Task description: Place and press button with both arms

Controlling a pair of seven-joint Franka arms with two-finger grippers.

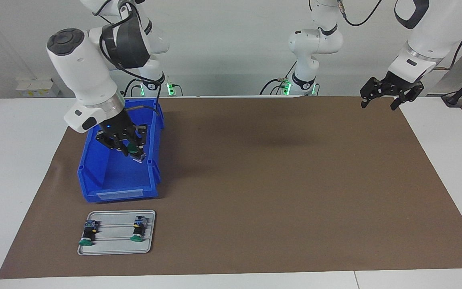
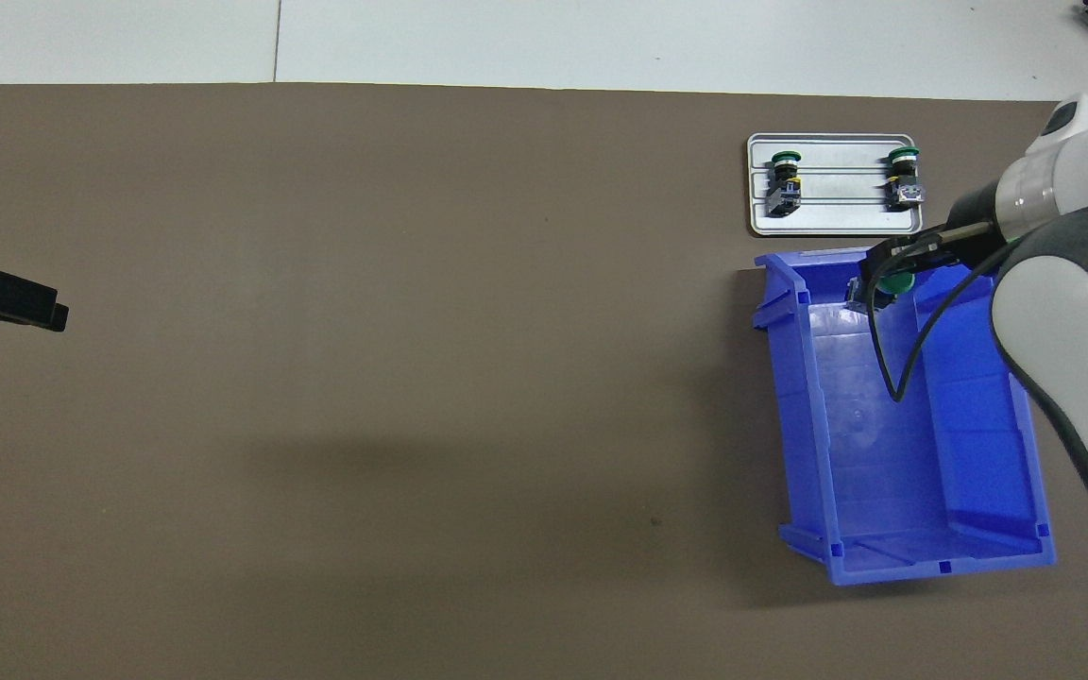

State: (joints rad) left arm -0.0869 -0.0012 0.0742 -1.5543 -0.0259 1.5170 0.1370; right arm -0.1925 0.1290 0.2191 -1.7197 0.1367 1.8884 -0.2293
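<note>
Facing view: right gripper (image 1: 131, 151) above blue bin (image 1: 110, 176), fingers clamped on green-capped button (image 1: 134, 151). Left gripper (image 1: 380, 100) raised over brown mat (image 1: 279, 180) at left arm's end, fingers wide, holding nothing. Grey tray (image 1: 116, 245) farther from robots than bin carries two more buttons (image 1: 88, 233).

Overhead view: right gripper (image 2: 889, 276) with button (image 2: 895, 282) over bin (image 2: 893, 472) end nearest tray (image 2: 832, 219). Left gripper (image 2: 6, 297) over bench mat edge.

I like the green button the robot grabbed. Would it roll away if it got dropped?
Probably a little: the button in the right end effector has a round cap. Its blocky back likely stops it, as the two buttons lie still on the tray.
</note>
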